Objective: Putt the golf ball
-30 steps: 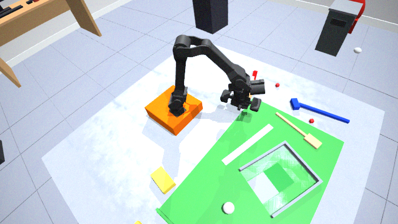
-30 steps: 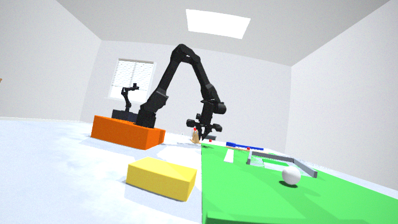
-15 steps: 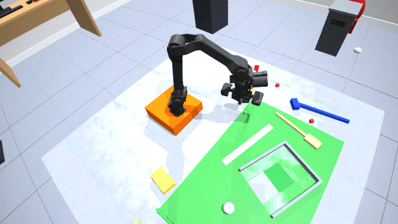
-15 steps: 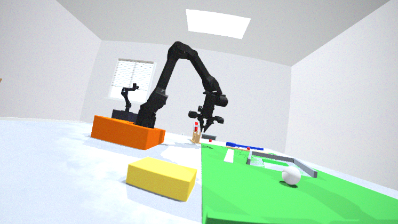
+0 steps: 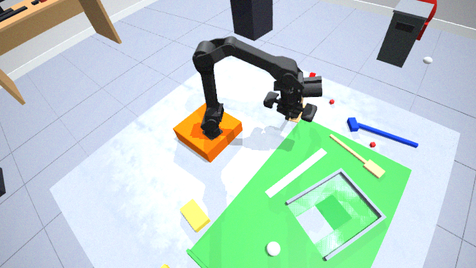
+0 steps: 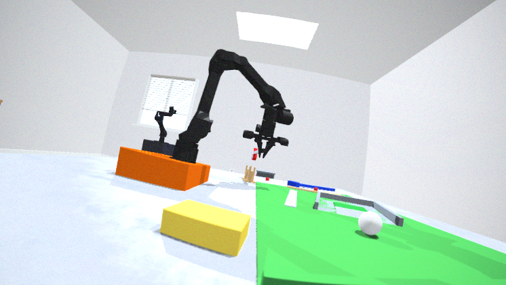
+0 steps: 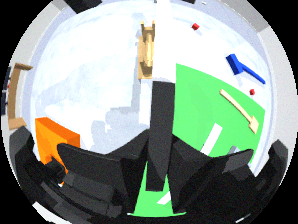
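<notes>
Wrist view shows the pincer (image 5: 289, 116) (image 6: 262, 155) (image 7: 156, 133) clamped on the black grip of your red putter (image 5: 312, 74) (image 6: 254, 153) (image 7: 162, 125), whose white shaft runs on from the grip; in the exterior view its red part is up above the wooden putter stand (image 5: 295, 119) (image 6: 249, 174) (image 7: 147, 52), near the corner of the green mat (image 5: 246, 212) (image 6: 300, 244) (image 7: 197, 105). Your golf ball (image 5: 273, 248) (image 6: 370, 223) rests well apart from the gripper, on the mat outside the open side of the grey rail (image 5: 361, 193) (image 6: 346, 199); that rail encloses the other three sides of the target area, so it blocks any approach except through the opening; the white strip (image 5: 295, 173) (image 6: 291, 198) (image 7: 211, 139) lies flat between you and the rail. Mind the tan mallet (image 5: 374, 168) (image 6: 300, 188) (image 7: 240, 106) on the mat beyond the strip; the blue mallet (image 5: 383, 132) (image 6: 311, 185) (image 7: 245, 69) lies off the mat's edge, with one small red cube (image 5: 372, 144) (image 6: 315, 188) (image 7: 252, 92) between the two mallets and another red cube (image 5: 331, 101) (image 6: 267, 178) (image 7: 195, 26) nearer the stand; a yellow block (image 5: 194, 215) (image 6: 205, 226) sits just beside the mat, on the arm's side.
</notes>
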`<state>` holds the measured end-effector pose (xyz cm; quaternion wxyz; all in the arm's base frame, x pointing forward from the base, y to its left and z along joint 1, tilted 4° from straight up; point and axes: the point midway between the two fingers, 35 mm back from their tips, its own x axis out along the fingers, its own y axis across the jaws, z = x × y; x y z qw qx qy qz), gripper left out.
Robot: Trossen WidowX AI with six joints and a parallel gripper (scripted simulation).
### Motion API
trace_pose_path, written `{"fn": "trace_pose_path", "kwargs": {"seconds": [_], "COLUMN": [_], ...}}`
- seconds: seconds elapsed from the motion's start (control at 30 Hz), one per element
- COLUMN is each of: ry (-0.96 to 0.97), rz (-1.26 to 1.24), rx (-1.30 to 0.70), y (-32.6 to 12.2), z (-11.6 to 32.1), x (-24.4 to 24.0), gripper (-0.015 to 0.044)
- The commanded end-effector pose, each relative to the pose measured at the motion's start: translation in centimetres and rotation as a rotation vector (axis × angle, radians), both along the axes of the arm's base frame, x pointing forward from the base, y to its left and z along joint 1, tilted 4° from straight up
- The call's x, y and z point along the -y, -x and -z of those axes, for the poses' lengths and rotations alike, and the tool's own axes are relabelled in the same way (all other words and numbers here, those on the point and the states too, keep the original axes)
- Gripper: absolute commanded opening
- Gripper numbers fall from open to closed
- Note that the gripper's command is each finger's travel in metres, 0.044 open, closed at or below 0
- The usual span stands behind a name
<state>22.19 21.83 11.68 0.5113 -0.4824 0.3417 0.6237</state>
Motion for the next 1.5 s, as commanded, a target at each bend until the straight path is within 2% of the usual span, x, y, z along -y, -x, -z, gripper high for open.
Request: {"fn": "trace_pose_path", "kwargs": {"seconds": [0.0, 0.77, 1.47], "ry": [0.012, 0.076, 0.103], "rz": [0.113, 0.775, 1.374], "rx": [-0.011, -0.104, -0.197], "y": [-1.5, -7.1, -7.7], "z": [-0.1, 0.1, -0.1], "x": [1.7, 13.4, 25.0], "gripper": [0.0, 0.0, 0.0]}}
